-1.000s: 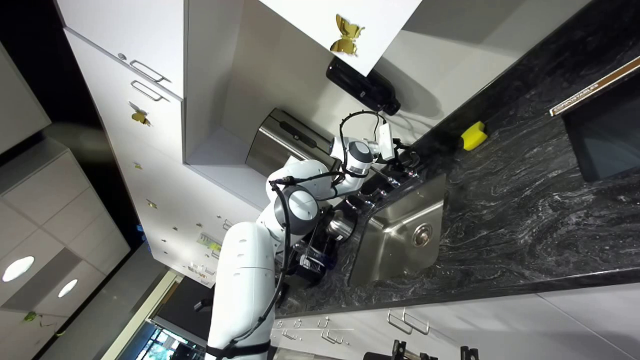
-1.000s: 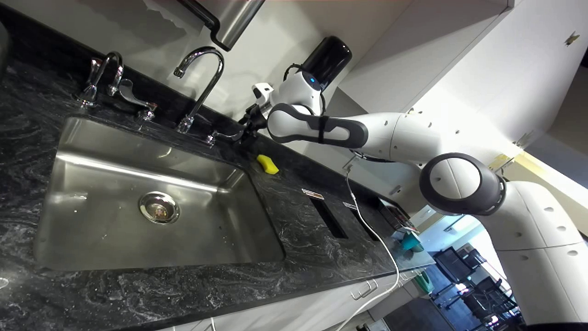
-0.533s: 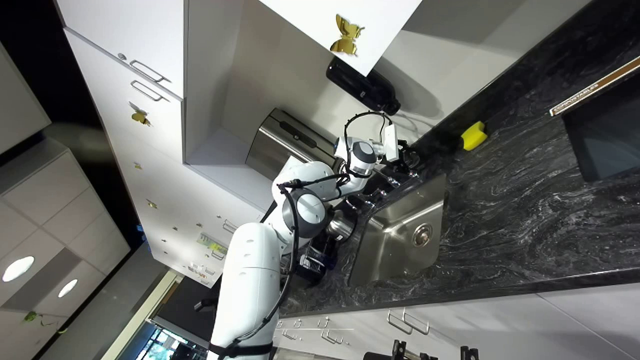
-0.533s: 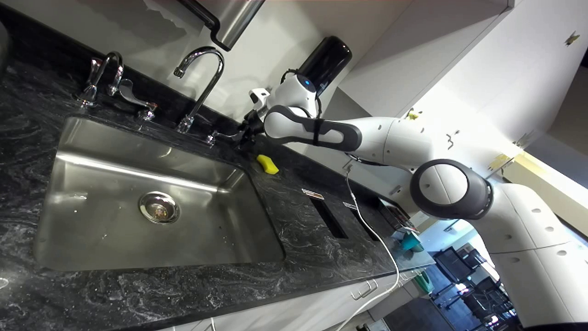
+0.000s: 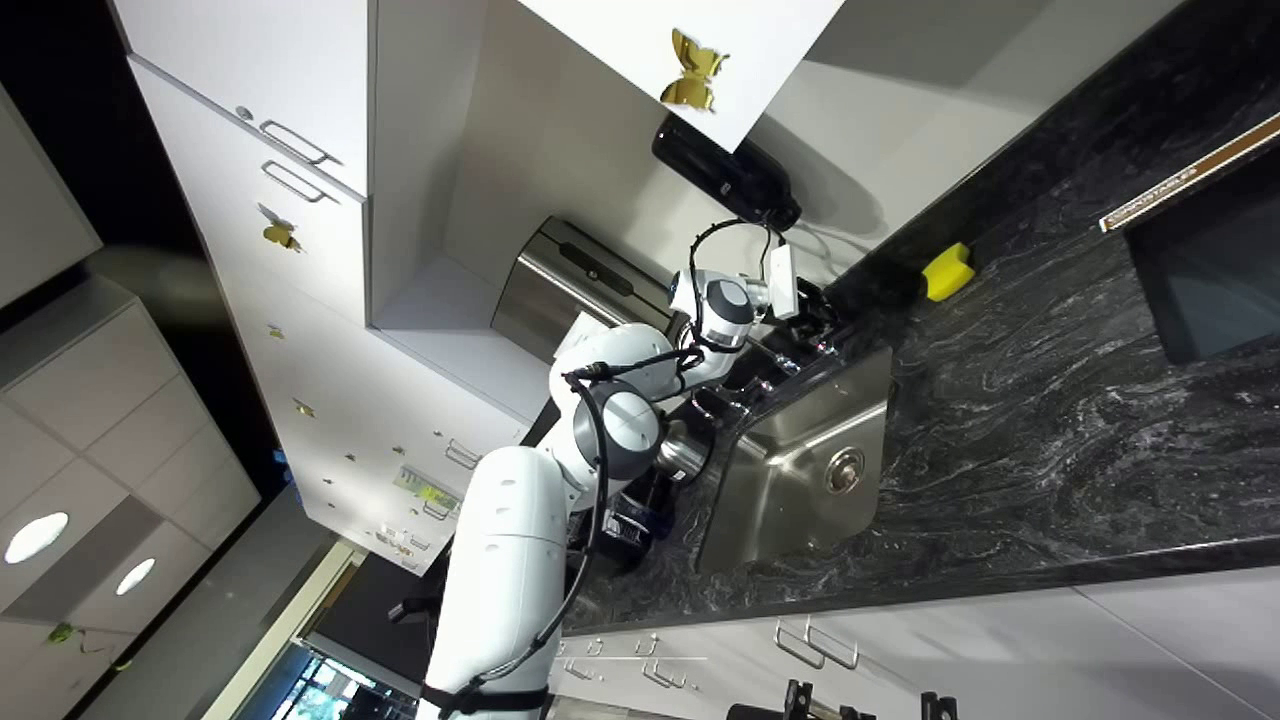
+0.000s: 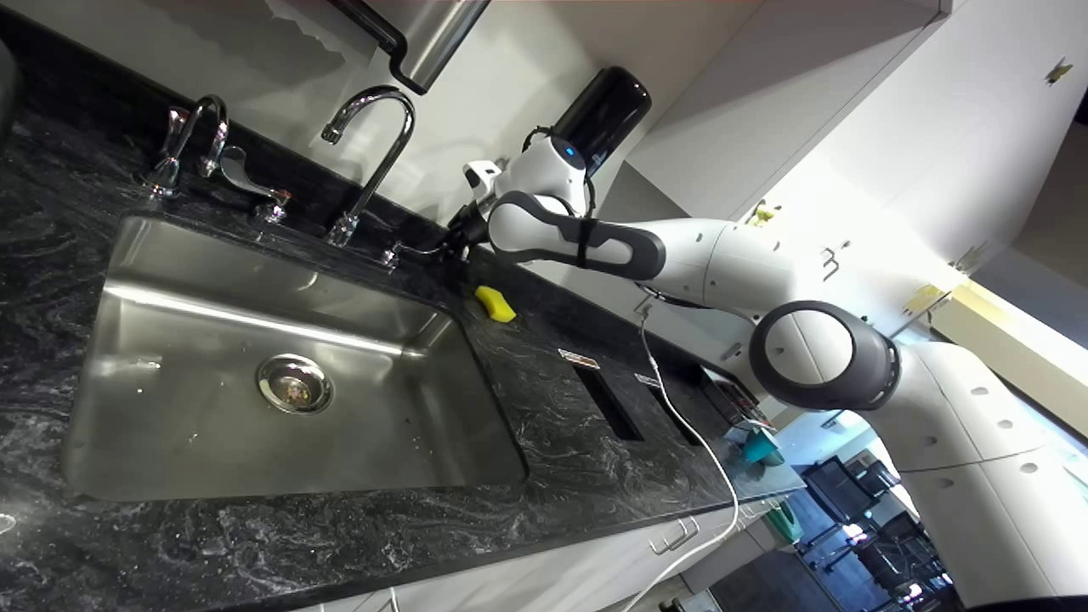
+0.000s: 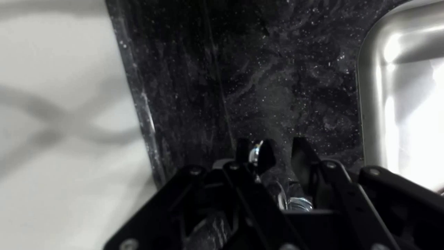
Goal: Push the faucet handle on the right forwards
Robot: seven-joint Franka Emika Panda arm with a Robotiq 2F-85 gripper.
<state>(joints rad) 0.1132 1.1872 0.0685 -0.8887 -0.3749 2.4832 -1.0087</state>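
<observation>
The chrome faucet handle on the right juts from its base beside the tall curved faucet. My black gripper is low at the counter's back, around or against the handle's outer end; contact is unclear. In the wrist view a gap separates the fingertips of the gripper, which stands partly open. A chrome piece, apparently the handle's end, shows at the left finger, not in the middle of the gap. Round chrome shows lower down between the fingers. In an exterior view the gripper largely covers this handle.
The steel sink lies in front of the faucet. A yellow sponge rests on the counter close to the gripper. The left handle and a small spout stand further along. A black dispenser hangs on the wall above the wrist.
The arm has shifted slightly toward the handle and sink, mostly in the first half second. The fingers have drawn closer together. Less of the handle's blade shows now.
</observation>
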